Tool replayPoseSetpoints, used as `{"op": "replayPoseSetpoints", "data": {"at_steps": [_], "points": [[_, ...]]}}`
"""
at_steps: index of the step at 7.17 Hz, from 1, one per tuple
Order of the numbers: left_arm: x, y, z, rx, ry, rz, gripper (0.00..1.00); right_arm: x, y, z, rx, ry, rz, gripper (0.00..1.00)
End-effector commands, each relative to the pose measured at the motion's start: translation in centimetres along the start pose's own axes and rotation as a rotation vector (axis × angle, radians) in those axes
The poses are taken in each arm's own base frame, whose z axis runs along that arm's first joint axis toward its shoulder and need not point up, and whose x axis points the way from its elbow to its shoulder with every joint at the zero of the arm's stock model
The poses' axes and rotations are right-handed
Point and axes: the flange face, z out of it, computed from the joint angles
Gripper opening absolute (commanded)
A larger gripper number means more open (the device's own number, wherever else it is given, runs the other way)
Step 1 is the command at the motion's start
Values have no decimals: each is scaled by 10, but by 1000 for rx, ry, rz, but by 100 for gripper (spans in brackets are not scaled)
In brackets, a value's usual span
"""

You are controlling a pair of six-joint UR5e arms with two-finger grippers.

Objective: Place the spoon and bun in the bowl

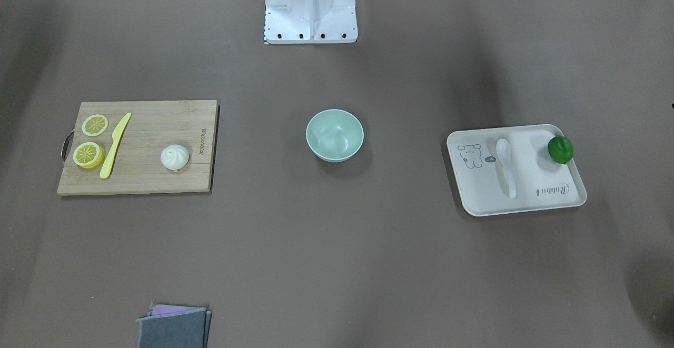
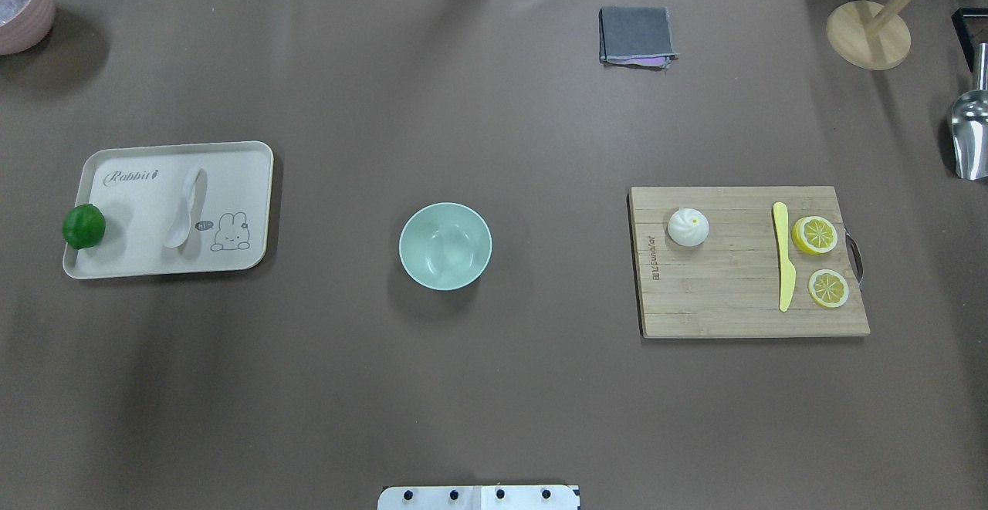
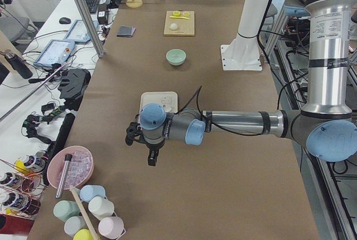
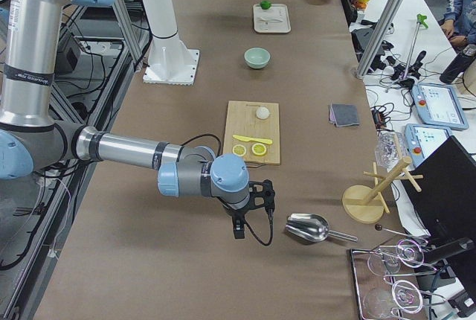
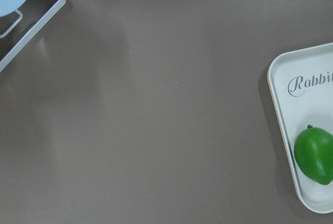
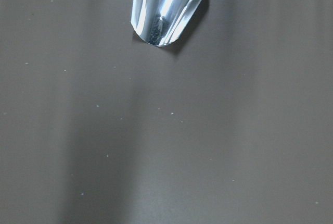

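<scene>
Table [image 2: 494, 386], brown cover, sides as in the overhead view. Bowl [image 2: 445, 246]: mint green, upright, empty, at the table's centre, apart from all else. Tray [image 2: 139, 209]: cream, rectangular, rabbit print, well left of the bowl. Spoon [image 2: 185, 207]: white, lying flat on the tray near its middle, scoop at the near end, handle pointing far, just left of the rabbit drawing. Lime [image 2: 83, 226]: green, on the tray's left edge. Board [image 2: 725, 302]: wooden, well right of the bowl, metal handle on its right end. Bun [image 2: 688, 227]: white, pleated, upright on the board's left part, towards the far edge. Knife [image 2: 783, 255]: yellow, lying flat right of the bun, apart from it. Lemon slices [image 2: 815, 234]: two, just right of the knife. Cloth [image 2: 635, 35]: grey, folded, at the far edge. Scoop [image 2: 971, 136]: metal, at the right edge. Left gripper [image 3: 151, 161]: over bare table beyond the tray's left end, holding nothing visible; whether parted or closed cannot be told. Right gripper [image 4: 238, 231]: over bare table beyond the board's right end, near the scoop; finger state likewise cannot be told.
</scene>
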Motion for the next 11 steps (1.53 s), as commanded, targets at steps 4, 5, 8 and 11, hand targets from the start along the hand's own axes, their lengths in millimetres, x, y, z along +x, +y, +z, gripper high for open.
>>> {"op": "replayPoseSetpoints", "data": {"at_steps": [4, 5, 8, 11], "points": [[26, 8, -26, -37, -13, -43, 98, -3, -12, -4, 9, 32, -23, 100], [25, 9, -26, -38, -13, -41, 98, -7, -15, -1, 31, 23, -48, 100], [24, 5, -22, -40, -4, -32, 98, -31, -27, 3, 43, -89, -22, 100], [36, -3, -29, 30, 13, 46, 98, -91, -53, 23, 70, -133, 25, 100]]}}
